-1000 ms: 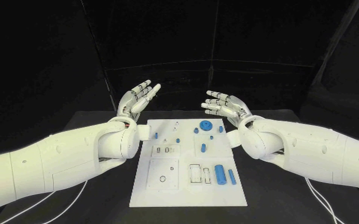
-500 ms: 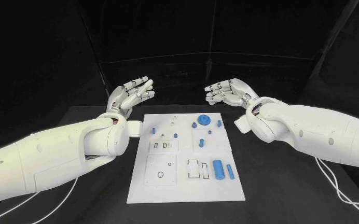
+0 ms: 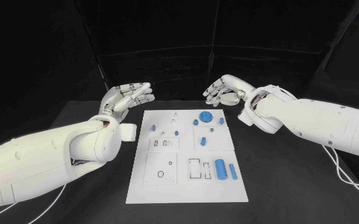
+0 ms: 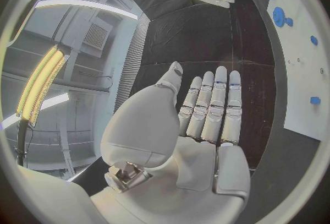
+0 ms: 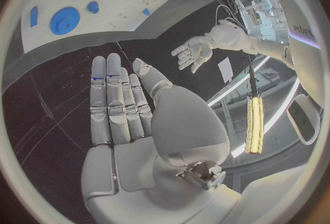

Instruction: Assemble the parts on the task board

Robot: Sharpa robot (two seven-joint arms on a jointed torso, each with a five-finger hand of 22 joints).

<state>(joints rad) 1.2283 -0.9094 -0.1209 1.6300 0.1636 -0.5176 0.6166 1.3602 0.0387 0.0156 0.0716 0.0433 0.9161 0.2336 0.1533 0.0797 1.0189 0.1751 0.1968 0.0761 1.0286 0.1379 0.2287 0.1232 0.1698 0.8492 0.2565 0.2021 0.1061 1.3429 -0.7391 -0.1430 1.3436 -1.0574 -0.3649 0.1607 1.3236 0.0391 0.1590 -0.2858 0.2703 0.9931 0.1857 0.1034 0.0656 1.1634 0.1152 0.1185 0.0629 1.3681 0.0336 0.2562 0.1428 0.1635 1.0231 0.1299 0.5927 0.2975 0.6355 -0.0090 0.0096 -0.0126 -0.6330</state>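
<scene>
The white task board (image 3: 187,156) lies in the middle of the black table (image 3: 284,182). Small blue parts rest on it: a round disc-shaped part (image 3: 205,115) near its far edge, a thick blue cylinder (image 3: 220,168) and a thinner blue rod (image 3: 231,171) side by side toward its near right corner. The left hand (image 3: 128,96) hovers beyond the board's far left corner, palm up, its fingers (image 4: 219,104) partly curled, close together and grasping nothing. The right hand (image 3: 226,91) hovers beyond the far right corner, its fingers (image 5: 113,97) likewise partly curled and empty.
</scene>
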